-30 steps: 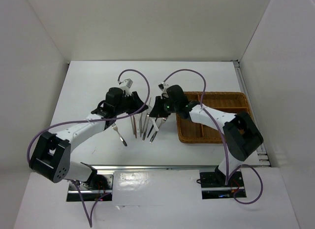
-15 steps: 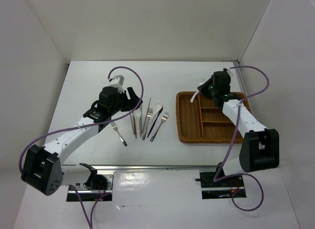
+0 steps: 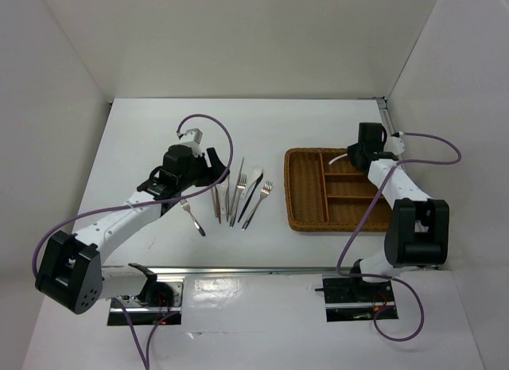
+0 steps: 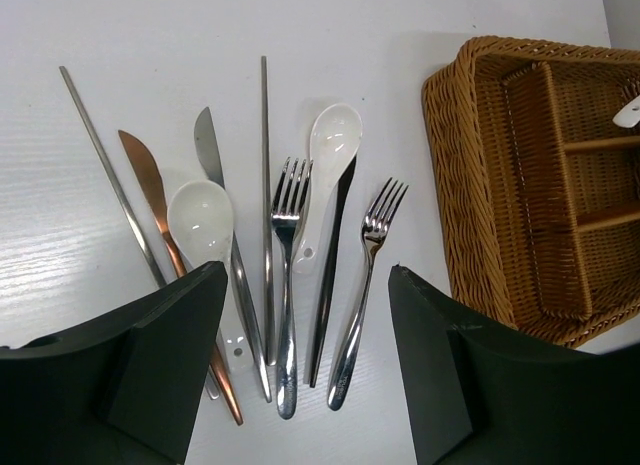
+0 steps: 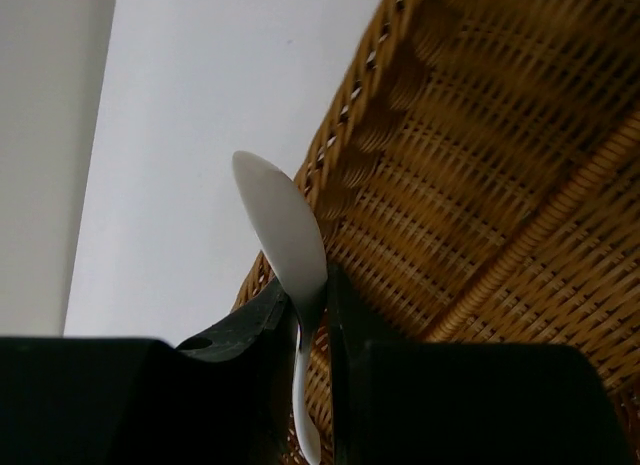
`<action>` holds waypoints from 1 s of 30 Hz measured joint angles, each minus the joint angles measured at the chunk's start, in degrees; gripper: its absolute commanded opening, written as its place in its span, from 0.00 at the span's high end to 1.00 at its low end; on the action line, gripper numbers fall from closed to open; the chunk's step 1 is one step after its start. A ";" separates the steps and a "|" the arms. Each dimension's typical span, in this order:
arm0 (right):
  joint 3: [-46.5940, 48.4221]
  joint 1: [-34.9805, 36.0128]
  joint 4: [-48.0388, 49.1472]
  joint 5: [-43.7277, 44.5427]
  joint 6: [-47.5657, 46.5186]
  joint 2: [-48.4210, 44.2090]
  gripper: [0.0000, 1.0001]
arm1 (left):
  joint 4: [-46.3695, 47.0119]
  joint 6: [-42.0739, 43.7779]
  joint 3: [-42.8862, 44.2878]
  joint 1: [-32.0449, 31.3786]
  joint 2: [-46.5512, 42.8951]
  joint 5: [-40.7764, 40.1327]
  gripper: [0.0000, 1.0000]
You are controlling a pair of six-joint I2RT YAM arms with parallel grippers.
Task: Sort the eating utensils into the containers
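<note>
End effector point(image 3: 354, 153) (right; spoon point(image 5: 285, 230)) perhaps over tray point(image 3: 306, 223)

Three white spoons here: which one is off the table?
The white spoon pinched by the right gripper, held above the wicker tray's far end. The other two spoons lie flat on the table among the forks.

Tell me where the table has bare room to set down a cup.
Bare: the far table beyond the utensils, and the left side past the left arm. Crowded: the middle, utensils packed close beside the wicker tray.
</note>
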 measured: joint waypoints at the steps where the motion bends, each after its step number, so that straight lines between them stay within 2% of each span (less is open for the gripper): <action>1: -0.37 0.00 -0.17 1.05 1.22 0.07 0.97 | 0.02 0.00 -0.20 0.00 0.04 -0.02 0.20; 7: -2.01 -0.31 -0.28 4.85 5.79 0.92 0.96 | -0.04 0.00 -1.77 0.00 0.04 -0.07 0.20; 16: -1.55 -0.55 -1.40 6.64 9.64 7.17 0.93 | -0.04 0.00 -2.62 0.00 -0.11 -0.31 0.19; 20: -1.44 -0.55 -1.55 6.69 10.27 8.83 0.79 | -0.04 0.07 -2.64 0.00 -0.13 -0.90 0.19; 21: -1.42 -0.55 -1.57 6.64 10.25 8.98 0.70 | 0.04 0.07 -2.73 0.00 -0.13 -1.07 0.19; 24: -1.16 -0.55 -1.36 6.47 9.75 8.98 0.57 | 0.04 0.87 -3.41 0.00 -0.11 -1.51 0.19; 30: -0.76 -0.55 0.61 5.44 6.36 8.68 0.40 | -0.02 1.44 -3.78 0.07 1.88 -2.16 0.18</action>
